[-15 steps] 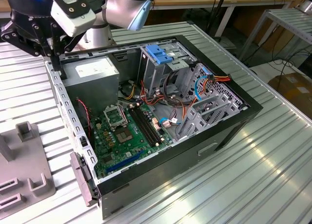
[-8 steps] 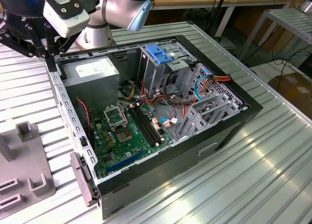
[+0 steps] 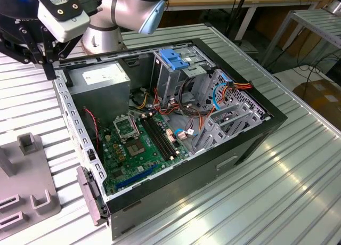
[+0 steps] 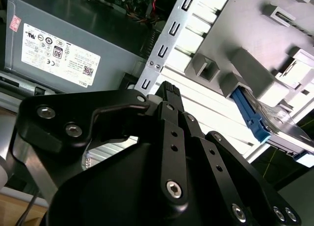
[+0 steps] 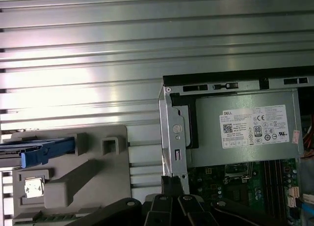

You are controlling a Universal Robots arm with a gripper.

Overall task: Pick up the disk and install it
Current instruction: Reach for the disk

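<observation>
The disk (image 5: 39,150) rests in a grey fixture (image 5: 83,179) beside the computer case, its blue carrier rail facing out. In the second wrist view the disk (image 4: 267,122) shows a blue rail and a grey metal body. My gripper (image 3: 48,66) hangs over the case's rim by the power supply, at the exterior view's left. Its black tip (image 5: 171,181) is shut with nothing in it and is well apart from the disk. In the second wrist view the gripper (image 4: 169,91) points at the case's metal edge strip.
The open computer case (image 3: 250,144) lies on a slatted metal table (image 3: 298,192). Inside are a grey power supply (image 3: 101,77), a green motherboard (image 3: 141,144) and a metal drive cage with a blue latch (image 3: 173,58). The grey fixture (image 3: 32,189) sits at the exterior view's left.
</observation>
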